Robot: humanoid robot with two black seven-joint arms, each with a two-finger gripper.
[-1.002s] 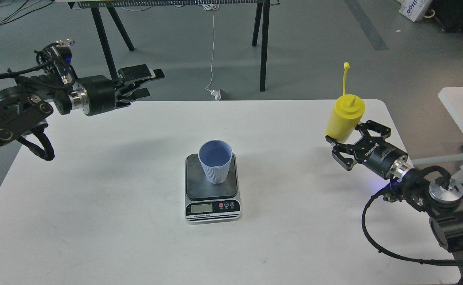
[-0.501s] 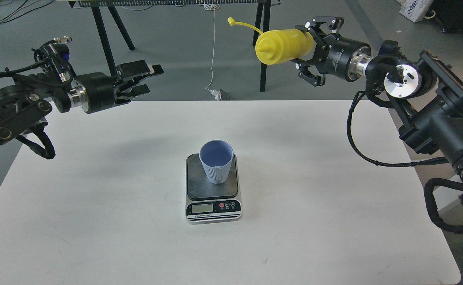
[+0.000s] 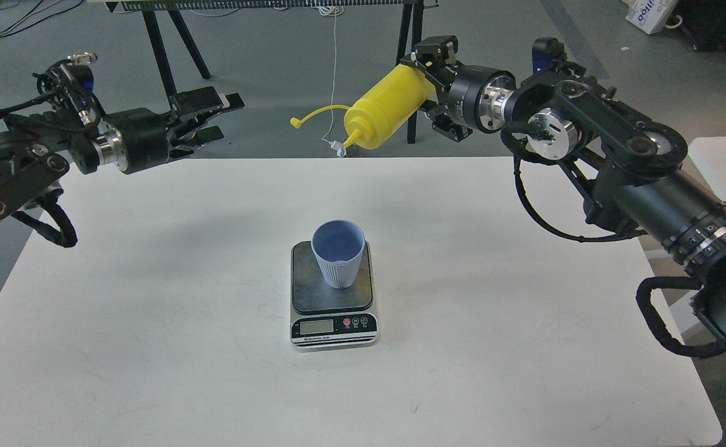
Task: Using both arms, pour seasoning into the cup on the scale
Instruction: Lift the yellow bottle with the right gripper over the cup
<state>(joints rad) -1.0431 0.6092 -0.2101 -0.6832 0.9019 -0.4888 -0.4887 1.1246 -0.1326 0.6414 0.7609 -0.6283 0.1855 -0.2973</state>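
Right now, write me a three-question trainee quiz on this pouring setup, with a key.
1. True or false: the light-blue ribbed cup stands on the kitchen scale.
2. Which gripper holds the yellow squeeze bottle? A) left gripper B) right gripper C) neither
3. Fill in: the bottle's nozzle points down and to the ____ in the head view.

Key: 1. True; it sits upright on the dark weighing plate. 2. B; the left one is open and empty. 3. Left; the nozzle is high above the white table, not over the cup.
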